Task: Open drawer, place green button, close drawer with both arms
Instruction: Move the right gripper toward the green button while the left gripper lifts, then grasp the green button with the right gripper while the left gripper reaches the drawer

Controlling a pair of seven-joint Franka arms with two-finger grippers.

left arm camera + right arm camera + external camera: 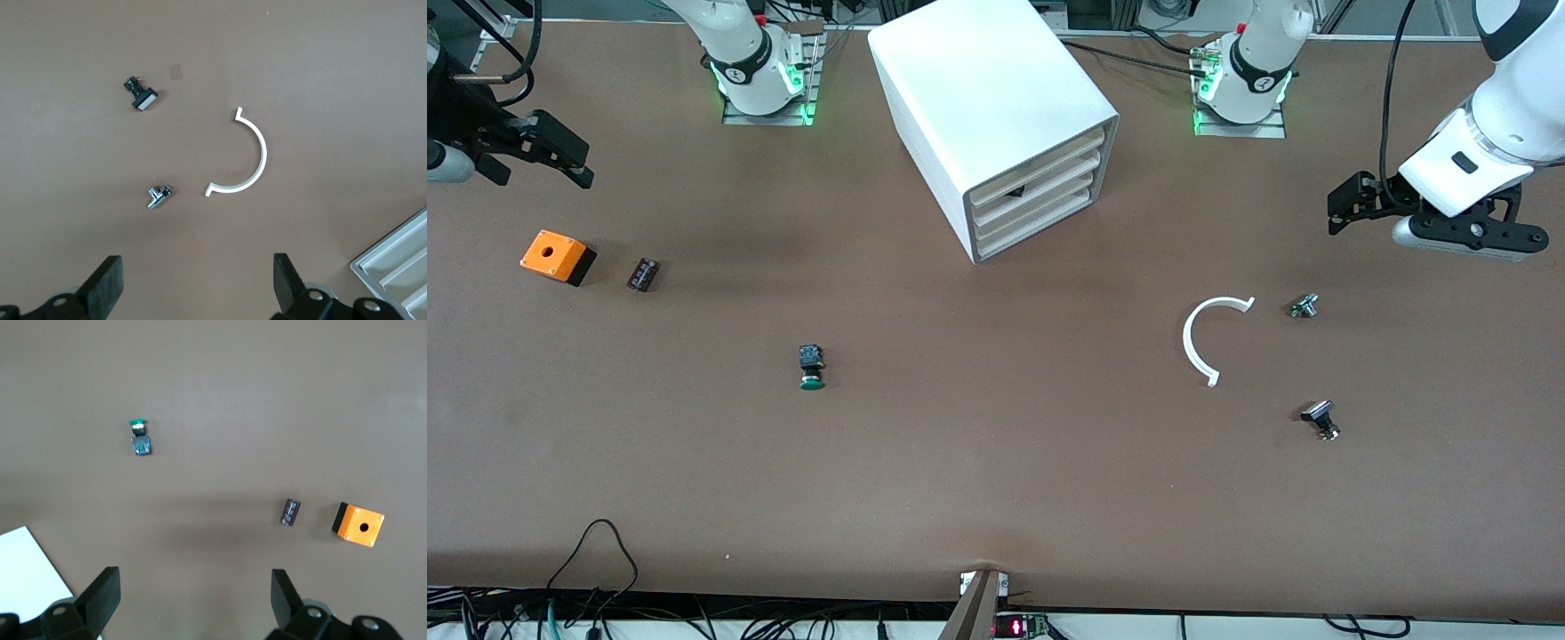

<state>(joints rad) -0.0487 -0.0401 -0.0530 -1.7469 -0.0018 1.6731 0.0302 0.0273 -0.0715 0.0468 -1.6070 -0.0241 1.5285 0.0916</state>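
The white cabinet (996, 98) stands between the two arm bases, and its stacked cream drawer fronts (1040, 191) all sit flush. The button (811, 368), green cap and black body, lies on the mat nearer the front camera than the cabinet, toward the right arm's end. It also shows in the right wrist view (139, 437). My right gripper (560, 156) hangs open and empty over the mat above the orange box; its own view (195, 593) shows nothing between the jaws. My left gripper (1343, 209) hangs open and empty over the left arm's end, jaws wide apart in its own view (198, 280).
An orange box with a hole (557, 256) and a small black part (643, 274) lie near the right arm's end. A white C-shaped strip (1202, 338), a black part with a silver cap and a silver T-shaped fitting (1304, 306) (1321, 418) lie toward the left arm's end.
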